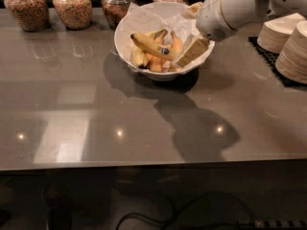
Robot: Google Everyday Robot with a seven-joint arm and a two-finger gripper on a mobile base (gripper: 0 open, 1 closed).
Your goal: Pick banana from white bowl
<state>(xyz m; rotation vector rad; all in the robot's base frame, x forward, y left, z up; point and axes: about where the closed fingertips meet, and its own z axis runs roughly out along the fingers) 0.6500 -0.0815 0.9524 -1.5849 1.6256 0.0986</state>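
Observation:
The long yellow banana (149,45) with a small blue sticker lies across the top of the fruit in the white bowl (121,46), which is lined with crumpled white paper. My gripper (186,55) reaches down into the bowl from the right over its right rim. Its cream-coloured tip sits at the banana's right end, close to the sticker. The white arm (240,6) comes in from the upper right and hides the bowl's far right rim.
Shorter bananas (138,57) and orange fruits (156,64) lie under the banana. Several glass jars (72,6) stand along the back edge. Stacks of white paper bowls (293,47) sit on a black mat (266,51) at the right. The grey counter's front edge (153,166) runs below.

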